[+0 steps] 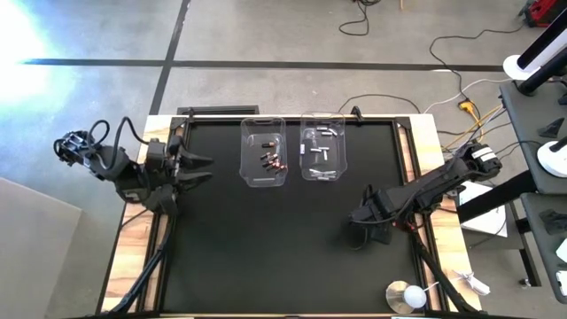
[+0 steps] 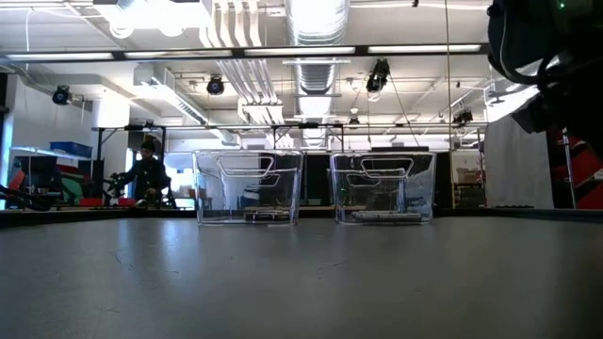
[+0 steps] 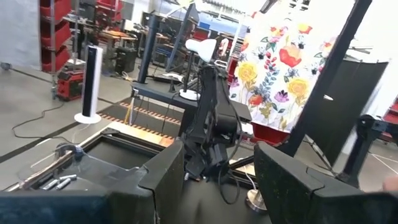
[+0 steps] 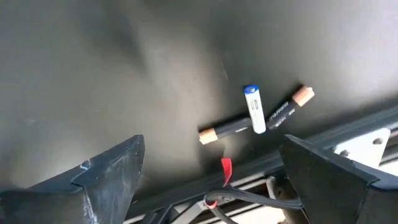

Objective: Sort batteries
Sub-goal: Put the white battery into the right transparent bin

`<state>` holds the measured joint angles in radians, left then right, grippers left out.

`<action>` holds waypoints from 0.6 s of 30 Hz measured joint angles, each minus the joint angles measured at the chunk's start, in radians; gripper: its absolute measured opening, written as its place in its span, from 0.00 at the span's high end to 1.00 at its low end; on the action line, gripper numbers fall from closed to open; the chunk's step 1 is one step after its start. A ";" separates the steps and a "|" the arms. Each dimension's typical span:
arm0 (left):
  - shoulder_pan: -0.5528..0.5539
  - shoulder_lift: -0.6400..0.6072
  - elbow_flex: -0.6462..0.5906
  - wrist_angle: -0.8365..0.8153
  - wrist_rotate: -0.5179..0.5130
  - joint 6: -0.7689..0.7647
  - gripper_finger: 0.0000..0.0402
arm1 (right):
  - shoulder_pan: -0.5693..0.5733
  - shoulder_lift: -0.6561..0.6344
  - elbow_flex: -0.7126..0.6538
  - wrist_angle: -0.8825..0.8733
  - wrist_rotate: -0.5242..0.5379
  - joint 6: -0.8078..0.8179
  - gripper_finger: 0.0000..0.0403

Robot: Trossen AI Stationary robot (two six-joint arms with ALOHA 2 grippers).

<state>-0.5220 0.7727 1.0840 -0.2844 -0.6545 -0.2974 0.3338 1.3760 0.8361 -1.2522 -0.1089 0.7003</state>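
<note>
R gripper [image 4: 211, 171], jaws wide apart & empty, hung over three batteries [image 4: 255, 118] close together on worktop [image 1: 266, 248], right side. L gripper [image 1: 199, 170] far off, jaws apart.

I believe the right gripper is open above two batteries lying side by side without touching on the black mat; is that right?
Not quite: in the right wrist view the white battery lies between two dark batteries, touching them. The right gripper is indeed open above them on the black mat.
</note>
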 joint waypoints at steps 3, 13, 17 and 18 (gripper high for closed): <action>0.000 -0.005 0.000 -0.002 -0.017 0.000 0.57 | -0.001 0.000 -0.018 -0.002 -0.004 0.006 0.09; 0.000 -0.009 0.000 0.000 -0.045 0.002 0.57 | -0.059 -0.006 -0.021 -0.041 -0.030 -0.042 0.09; 0.000 -0.009 0.000 0.001 -0.046 0.012 0.57 | -0.090 -0.005 -0.029 -0.042 -0.030 -0.094 0.09; 0.000 -0.009 0.000 0.002 -0.046 0.012 0.57 | -0.095 -0.003 -0.036 -0.043 -0.031 -0.103 0.09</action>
<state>-0.5220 0.7639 1.0840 -0.2822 -0.7002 -0.2855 0.2392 1.3726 0.7996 -1.2951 -0.1394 0.5974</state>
